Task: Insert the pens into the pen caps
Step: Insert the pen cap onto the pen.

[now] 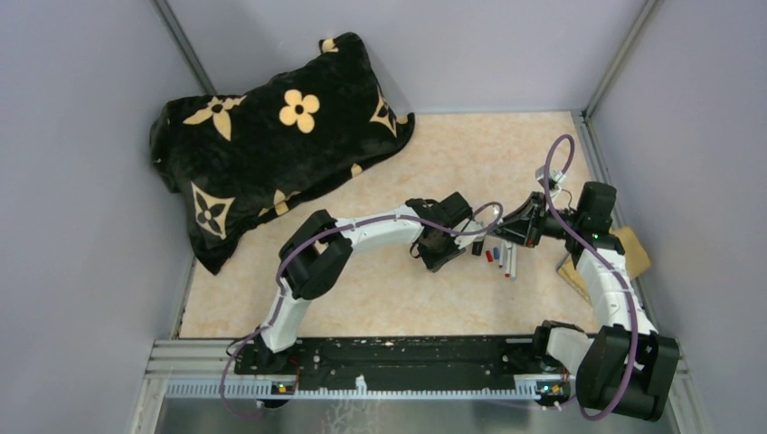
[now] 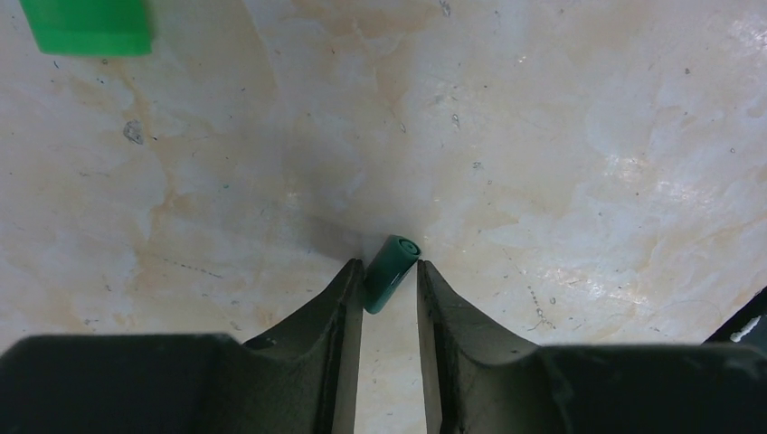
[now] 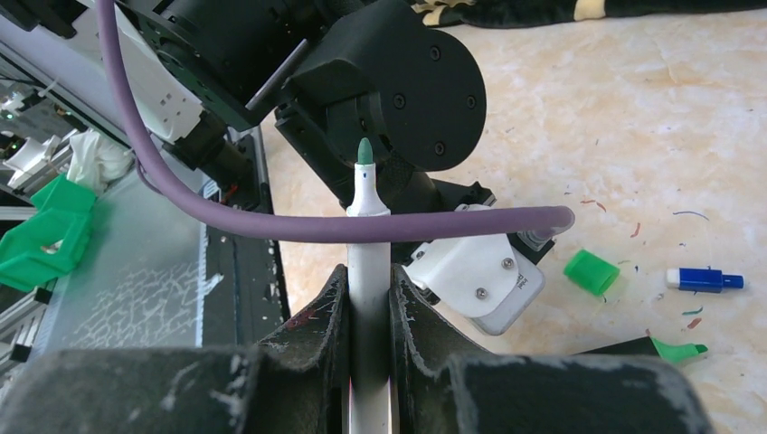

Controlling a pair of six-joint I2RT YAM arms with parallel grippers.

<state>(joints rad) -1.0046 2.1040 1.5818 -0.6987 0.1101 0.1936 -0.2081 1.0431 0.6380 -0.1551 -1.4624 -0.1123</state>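
Observation:
My left gripper [image 2: 389, 271] is low over the table, its jaws close together with a dark teal pen cap [image 2: 391, 269] wedged slantwise between the fingertips, touching both. In the top view this gripper [image 1: 440, 246] is at mid table. My right gripper [image 3: 368, 271] is shut on a white pen [image 3: 369, 194] whose green tip points at the left arm's wrist. In the top view the right gripper [image 1: 520, 231] hangs just right of the left one. A bright green cap [image 3: 591, 272], a blue-ended pen [image 3: 704, 279] and a black pen with a green tip [image 3: 665, 346] lie on the table.
Several loose pens and caps [image 1: 502, 258] lie between the two grippers. A tan cardboard box [image 1: 626, 253] sits at the right edge. A black pillow with tan flowers [image 1: 271, 145] fills the far left. A purple cable [image 3: 271, 224] crosses in front of the held pen.

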